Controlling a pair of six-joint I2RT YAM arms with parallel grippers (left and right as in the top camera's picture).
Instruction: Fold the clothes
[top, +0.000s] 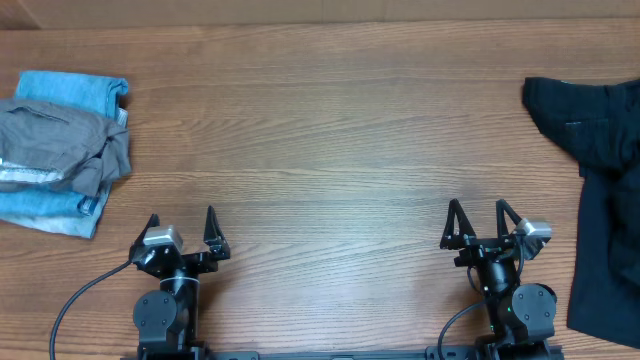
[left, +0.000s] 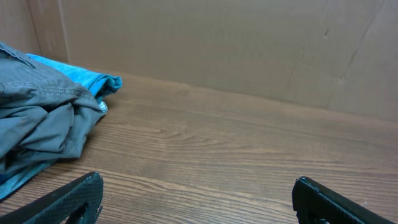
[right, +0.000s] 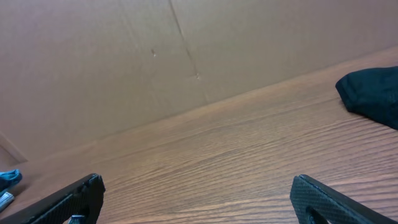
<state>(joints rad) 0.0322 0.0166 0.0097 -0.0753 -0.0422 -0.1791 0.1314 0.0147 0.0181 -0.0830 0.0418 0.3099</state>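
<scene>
Overhead: black clothes (top: 608, 215) lie at the right end of the table (top: 330, 150).

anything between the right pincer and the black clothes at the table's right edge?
Nothing. In the overhead view only bare wooden tabletop lies between the open right pincer and the soft black fabric garment. They are not touching.

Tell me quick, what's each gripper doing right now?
Left gripper: open, holding nothing.
Right gripper: open, holding nothing.
</scene>
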